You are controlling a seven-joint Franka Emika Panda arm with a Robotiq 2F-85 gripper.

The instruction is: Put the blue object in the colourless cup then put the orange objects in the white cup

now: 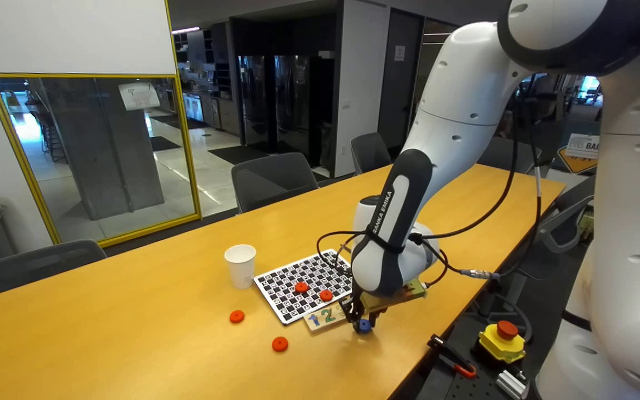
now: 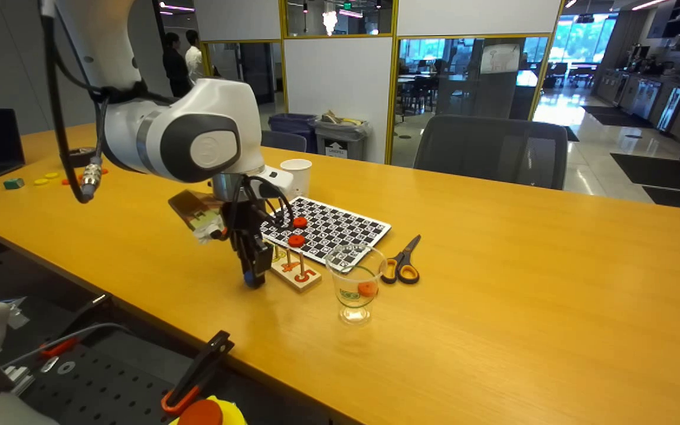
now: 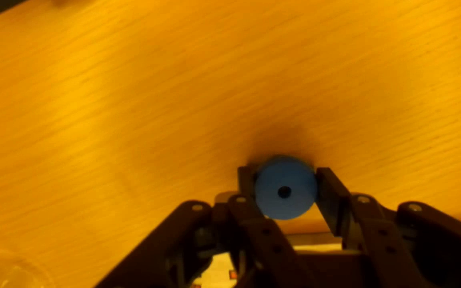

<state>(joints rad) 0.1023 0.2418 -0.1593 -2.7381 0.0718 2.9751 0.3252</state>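
Note:
My gripper [image 3: 283, 173] is shut on the blue object [image 3: 285, 204], a round disc with a centre hole, low at the tabletop. Both fingers press its sides. In an exterior view the colourless cup [image 2: 347, 307] stands upright. An orange disc [image 2: 368, 288] shows through its wall; whether inside or behind, I cannot tell. Two orange objects lie on the checkerboard, one [image 1: 301, 288] beside another [image 1: 326, 295]. On the bare table are an orange disc [image 1: 236, 316] and another orange disc [image 1: 280, 344]. The white cup [image 1: 241, 268] stands upright past the board's corner, in both exterior views.
Close to the gripper lies a wooden number board [image 2: 300, 276] with upright pegs, alongside the checkerboard [image 2: 340, 227]. Scissors [image 2: 404, 262] rest behind the colourless cup. A clamp [image 1: 450, 353] and a red-topped yellow button box [image 1: 500, 341] sit beyond the table edge.

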